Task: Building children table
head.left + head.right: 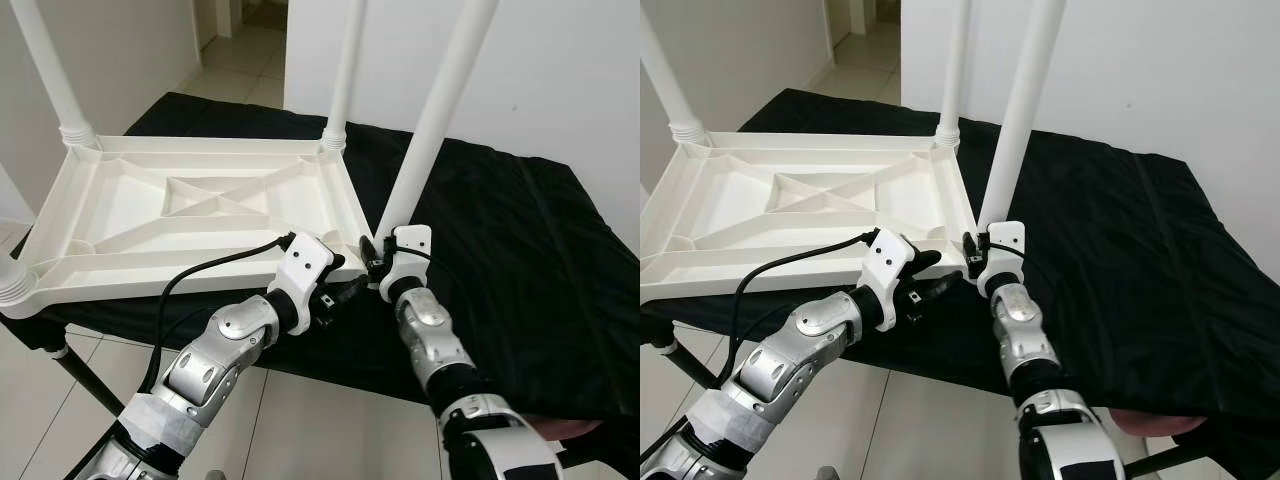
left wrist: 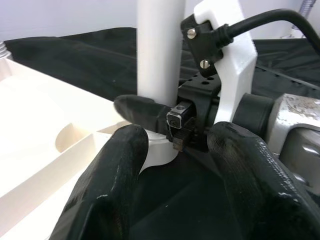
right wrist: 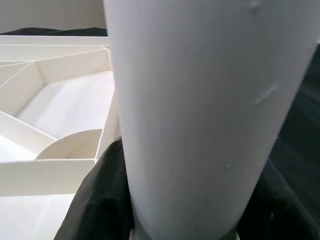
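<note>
A big black cloth (image 1: 520, 250) covers a stand, and a white table top (image 1: 190, 215) lies on it upside down, out at 11 o'clock from the robot. Its underside looks like a shallow tray split by ribs into little bins, and the bins hold nothing. White legs stand up from its corners: a far left leg (image 1: 45, 70) at 10 o'clock, a far right leg (image 1: 345, 70) at 12 o'clock, and a near left leg stub (image 1: 12, 285) at 9 o'clock, mostly cut off by the edge of the picture. The tops of the legs are cut off too.

The near right leg (image 1: 440, 110) leans to the right, with its foot at the near right corner of the table top. The right gripper (image 1: 378, 262) is shut around this leg low down, with black fingers (image 3: 100, 200) on both sides of the white tube. The wrist view is so close that the seat of the leg in its socket is hard to see; it may not be all the way in.

The left gripper (image 1: 335, 282) sits just beside it at the same corner. Its two fingers (image 2: 110, 185) are spread wide and hold nothing, and the leg base stands past the gap between them.
</note>
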Available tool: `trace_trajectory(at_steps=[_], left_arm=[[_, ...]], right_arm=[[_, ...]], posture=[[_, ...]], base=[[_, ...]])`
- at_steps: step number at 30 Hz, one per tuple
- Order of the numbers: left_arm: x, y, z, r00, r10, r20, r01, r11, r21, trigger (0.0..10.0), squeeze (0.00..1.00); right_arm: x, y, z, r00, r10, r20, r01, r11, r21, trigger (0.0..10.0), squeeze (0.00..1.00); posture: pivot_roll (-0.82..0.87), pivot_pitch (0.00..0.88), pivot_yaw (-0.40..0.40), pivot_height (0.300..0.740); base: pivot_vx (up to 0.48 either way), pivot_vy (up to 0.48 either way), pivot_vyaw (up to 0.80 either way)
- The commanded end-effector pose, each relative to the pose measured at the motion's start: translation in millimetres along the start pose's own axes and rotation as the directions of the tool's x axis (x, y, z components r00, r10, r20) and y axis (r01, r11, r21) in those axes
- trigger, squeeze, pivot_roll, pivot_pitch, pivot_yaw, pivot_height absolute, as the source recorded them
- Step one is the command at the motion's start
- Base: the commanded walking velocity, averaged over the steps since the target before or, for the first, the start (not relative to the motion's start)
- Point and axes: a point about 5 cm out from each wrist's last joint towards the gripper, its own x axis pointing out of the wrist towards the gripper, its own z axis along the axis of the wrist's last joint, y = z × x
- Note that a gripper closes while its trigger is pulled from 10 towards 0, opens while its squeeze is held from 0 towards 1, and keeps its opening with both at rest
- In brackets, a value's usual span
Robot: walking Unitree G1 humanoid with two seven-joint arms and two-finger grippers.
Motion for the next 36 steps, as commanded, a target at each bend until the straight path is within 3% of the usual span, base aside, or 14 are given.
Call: trace_trajectory(at_steps=[1, 12, 13, 14, 22, 28, 29, 30, 36], left_arm=[[1.1, -8.7, 0, 0.988, -0.157, -0.002, 0.157, 0.988, 0.009, 10.0, 0.0], [2.1, -9.7, 0, 0.987, -0.16, 0.001, 0.16, 0.987, 0.005, 10.0, 0.0], [2.3, -10.1, 0, 0.987, -0.159, 0.002, 0.159, 0.987, 0.003, 10.0, 0.0], [2.4, -10.3, 0, 0.987, -0.158, 0.003, 0.158, 0.987, 0.002, 10.0, 0.0], [2.6, -11.3, 0, 0.988, -0.156, 0.005, 0.156, 0.988, -0.001, 10.0, 0.0], [1.8, -11.6, -2, 0.988, -0.154, 0.002, 0.154, 0.988, -0.004, 10.0, 0.0], [1.6, -11.4, -2, 0.988, -0.153, 0.001, 0.153, 0.988, -0.004, 10.0, 0.0], [1.4, -11.0, -2, 0.988, -0.152, 0.0, 0.152, 0.988, -0.003, 10.0, 0.0], [1.3, -8.6, -1, 0.989, -0.151, -0.001, 0.151, 0.989, 0.003, 10.0, 0.0]], right_arm=[[-13.0, -22.6, -22, 0.974, -0.207, -0.093, 0.202, 0.978, -0.055, 10.0, 0.0], [-17.5, -21.5, -12, 0.971, -0.239, -0.033, 0.237, 0.97, -0.05, 10.0, 0.0], [-17.3, -22.2, -10, 0.974, -0.226, -0.016, 0.225, 0.973, -0.046, 10.0, 0.3], [-17.3, -22.3, -8, 0.976, -0.219, 0.001, 0.219, 0.975, -0.043, 10.0, 1.0], [-17.2, -24.7, 1, 0.985, -0.165, 0.051, 0.166, 0.986, -0.017, 10.0, 1.0], [-15.3, -36.8, 0, 0.999, -0.026, 0.029, 0.027, 0.999, -0.022, 10.0, 1.0], [-14.6, -38.5, 0, 1.0, 0.022, 0.02, -0.021, 0.999, -0.027, 10.0, 0.85], [-12.9, -41.4, 0, 0.998, 0.07, 0.008, -0.07, 0.997, -0.034, 10.0, 0.0], [-4.5, -46.6, 7, 0.959, 0.283, -0.022, -0.284, 0.955, -0.089, 10.0, 0.0]], posture=[[-0.05, 0.0, -0.059, 0.74], [-0.05, 0.0, -0.067, 0.74], [-0.05, 0.0, -0.068, 0.74], [-0.05, 0.0, -0.068, 0.74], [-0.05, 0.0, -0.074, 0.74], [-0.05, 0.0, -0.072, 0.74], [-0.05, 0.0, -0.072, 0.74], [-0.05, 0.0, -0.072, 0.74], [-0.05, 0.0, -0.068, 0.74]], base=[[0.0, 0.0, 0.0], [0.0, 0.0, 0.0], [0.0, 0.0, 0.0], [0.0, 0.0, 0.0], [0.0, 0.0, 0.0], [0.0, 0.0, 0.0], [0.0, 0.0, 0.0], [0.0, 0.0, 0.0], [0.0, 0.0, 0.0]])
